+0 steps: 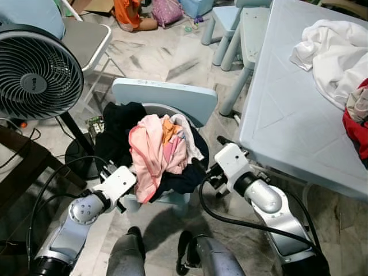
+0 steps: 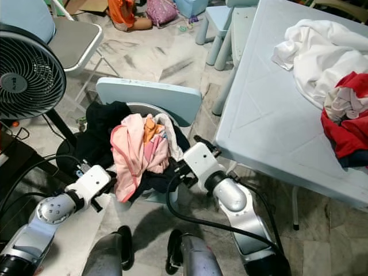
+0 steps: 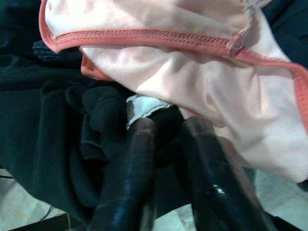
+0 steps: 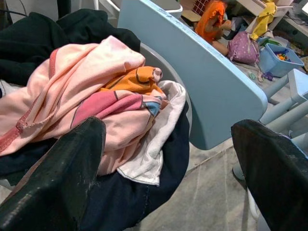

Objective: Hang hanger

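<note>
A pile of clothes fills a grey basket (image 4: 162, 61) standing on a small light-blue chair (image 1: 167, 95). A pink garment (image 1: 150, 154) lies on top, with orange and white pieces beside it and a dark garment (image 1: 118, 129) draped over the basket's left side. My left gripper (image 3: 166, 126) is at the pile's near-left edge, under the pink hem, its fingers (image 3: 137, 163) close together with a gap still between them. Beside the pile's right side my right gripper (image 4: 168, 127) stands wide open, holding nothing.
A light-blue table (image 1: 287, 109) stands close on the right, with white cloth (image 1: 333, 52) and red cloth (image 1: 356, 129) on it. A black fan (image 1: 34, 72) and cables are on the left. A folding chair (image 1: 86, 37) and small chairs (image 1: 247, 34) stand behind.
</note>
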Controlling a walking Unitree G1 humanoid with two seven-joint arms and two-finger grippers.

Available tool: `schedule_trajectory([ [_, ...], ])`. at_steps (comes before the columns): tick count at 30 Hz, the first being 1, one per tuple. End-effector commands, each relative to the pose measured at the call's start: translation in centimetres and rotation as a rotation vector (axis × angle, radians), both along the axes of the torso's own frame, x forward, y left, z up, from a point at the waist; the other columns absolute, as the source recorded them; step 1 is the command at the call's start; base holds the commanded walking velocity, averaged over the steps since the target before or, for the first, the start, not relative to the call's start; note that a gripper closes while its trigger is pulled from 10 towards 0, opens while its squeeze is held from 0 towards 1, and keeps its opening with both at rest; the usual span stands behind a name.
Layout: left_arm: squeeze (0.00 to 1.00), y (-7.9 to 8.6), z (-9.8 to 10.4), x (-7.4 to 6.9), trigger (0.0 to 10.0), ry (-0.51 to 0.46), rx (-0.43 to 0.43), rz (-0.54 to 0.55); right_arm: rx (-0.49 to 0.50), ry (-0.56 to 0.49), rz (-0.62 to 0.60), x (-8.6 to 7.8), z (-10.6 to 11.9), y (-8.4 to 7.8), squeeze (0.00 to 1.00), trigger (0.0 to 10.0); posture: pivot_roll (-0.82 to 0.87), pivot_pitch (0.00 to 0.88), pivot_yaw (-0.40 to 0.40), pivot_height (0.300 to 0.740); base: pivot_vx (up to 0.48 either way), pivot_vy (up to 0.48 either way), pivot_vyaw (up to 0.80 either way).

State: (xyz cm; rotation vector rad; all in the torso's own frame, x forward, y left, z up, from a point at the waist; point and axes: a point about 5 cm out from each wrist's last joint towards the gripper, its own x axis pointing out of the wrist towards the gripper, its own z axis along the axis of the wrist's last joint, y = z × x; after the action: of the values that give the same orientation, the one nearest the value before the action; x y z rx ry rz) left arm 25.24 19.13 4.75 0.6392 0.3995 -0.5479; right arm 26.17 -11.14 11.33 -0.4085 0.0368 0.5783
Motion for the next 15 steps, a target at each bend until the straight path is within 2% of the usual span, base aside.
schedule_trajectory([
  [1, 1.00, 0.1, -0.4, -0.1, 10.0, 0.008, 0.045, -0.037, -0.017, 0.018, -0.011, 0.0, -0.4, -0.5, 0.00, 10.0, -0.03, 0.235, -0.094, 0.740, 0.000, 0.000, 0.00],
  [3, 1.00, 0.3, -0.3, 0.3, 10.0, -0.002, 0.083, -0.060, -0.020, 0.017, -0.020, 0.0, -0.5, -0.8, 0.00, 10.0, -0.03, 0.235, -0.094, 0.740, 0.000, 0.000, 0.00],
  [6, 1.00, 0.4, -0.3, 0.5, 10.0, -0.004, 0.095, -0.070, -0.020, 0.017, -0.021, -0.1, -0.5, -0.8, 0.00, 10.0, -0.04, 0.238, -0.088, 0.740, 0.000, 0.000, 0.00],
  [11, 1.00, -0.1, -0.5, 1.0, 10.0, -0.001, 0.137, -0.148, -0.019, 0.018, -0.018, -0.3, -0.5, -0.5, 0.00, 10.0, -0.04, 0.240, -0.088, 0.740, 0.000, 0.000, 0.00],
  [15, 1.00, -0.4, -0.4, 1.5, 10.0, -0.016, 0.133, -0.154, -0.019, 0.017, -0.017, -0.2, -0.4, -0.6, 0.00, 10.0, -0.05, 0.243, -0.087, 0.740, 0.000, 0.000, 0.00],
])
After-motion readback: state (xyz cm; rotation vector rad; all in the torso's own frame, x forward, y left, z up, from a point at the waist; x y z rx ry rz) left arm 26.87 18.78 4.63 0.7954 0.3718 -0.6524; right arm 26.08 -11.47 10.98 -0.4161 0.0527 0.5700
